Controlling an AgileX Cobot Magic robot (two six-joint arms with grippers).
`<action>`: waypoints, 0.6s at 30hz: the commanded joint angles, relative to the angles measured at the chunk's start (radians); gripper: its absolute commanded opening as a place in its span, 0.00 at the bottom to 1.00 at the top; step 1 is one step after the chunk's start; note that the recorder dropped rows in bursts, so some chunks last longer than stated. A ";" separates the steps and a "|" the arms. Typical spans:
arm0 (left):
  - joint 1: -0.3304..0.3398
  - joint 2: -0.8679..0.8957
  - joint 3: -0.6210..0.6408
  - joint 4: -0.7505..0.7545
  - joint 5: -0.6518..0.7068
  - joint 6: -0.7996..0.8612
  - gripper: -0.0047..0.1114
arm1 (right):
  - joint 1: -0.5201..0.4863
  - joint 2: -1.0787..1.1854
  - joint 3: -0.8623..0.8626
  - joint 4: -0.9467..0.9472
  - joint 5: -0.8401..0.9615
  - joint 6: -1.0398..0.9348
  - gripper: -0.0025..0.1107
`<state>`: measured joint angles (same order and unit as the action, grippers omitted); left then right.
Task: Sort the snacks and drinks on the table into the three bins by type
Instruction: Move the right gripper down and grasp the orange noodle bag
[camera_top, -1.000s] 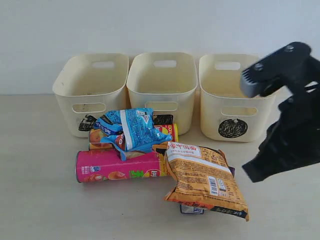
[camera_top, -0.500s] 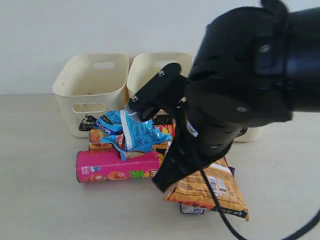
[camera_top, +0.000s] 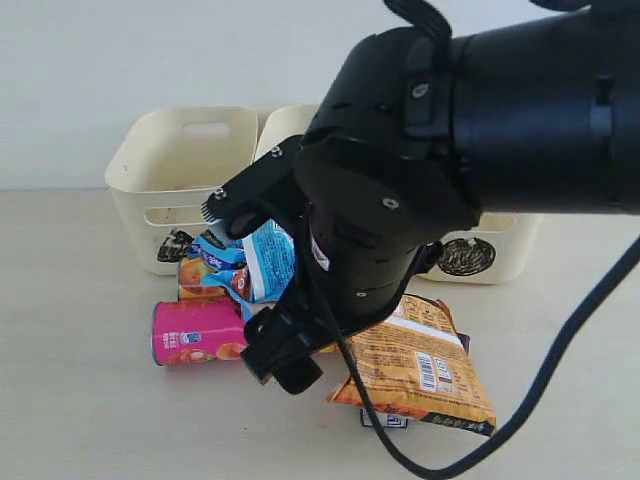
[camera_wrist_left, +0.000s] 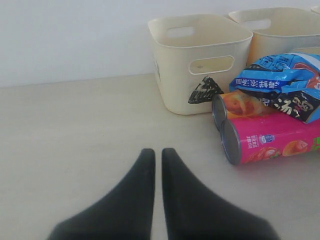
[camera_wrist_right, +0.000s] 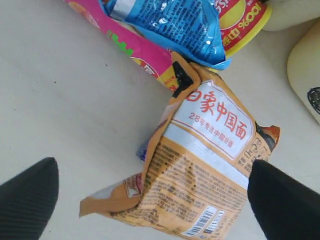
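The snacks lie in a pile in front of the three bins. The pink can (camera_top: 195, 335) lies beside the yellow-orange can (camera_wrist_left: 240, 105), with the blue bag (camera_top: 250, 262) on top of them. The orange bag (camera_wrist_right: 200, 165) lies flat, covering a white and blue carton (camera_top: 385, 418); the dark purple carton is mostly hidden. My right gripper (camera_wrist_right: 152, 165) hovers open above the orange bag, fingers wide apart on either side of it. My left gripper (camera_wrist_left: 157, 151) is shut and empty over bare table (camera_wrist_left: 75, 125), apart from the cans.
The triangle bin (camera_wrist_left: 200, 60) stands at the left, and the circle bin (camera_top: 470, 250) at the right. The middle bin (camera_wrist_left: 275, 25) is mostly hidden in the exterior view behind my bulky right arm (camera_top: 420, 170). A pale wall runs behind the bins.
My right arm has swung in from the right edge to above the pile, now covering the middle bin and part of the pink can. The snacks have not moved.
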<state>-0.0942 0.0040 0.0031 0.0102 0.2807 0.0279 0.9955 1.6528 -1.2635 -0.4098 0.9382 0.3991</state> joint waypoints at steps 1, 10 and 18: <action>0.003 -0.004 -0.003 0.003 -0.002 -0.009 0.07 | 0.002 0.017 -0.006 -0.032 0.009 0.077 0.82; 0.003 -0.004 -0.003 0.003 -0.002 -0.009 0.07 | 0.002 0.163 -0.015 -0.196 0.019 0.197 0.80; 0.003 -0.004 -0.003 0.003 -0.002 -0.009 0.07 | 0.000 0.215 -0.017 -0.267 0.073 0.283 0.80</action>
<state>-0.0942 0.0040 0.0031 0.0102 0.2807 0.0279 0.9955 1.8601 -1.2741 -0.6542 0.9888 0.6615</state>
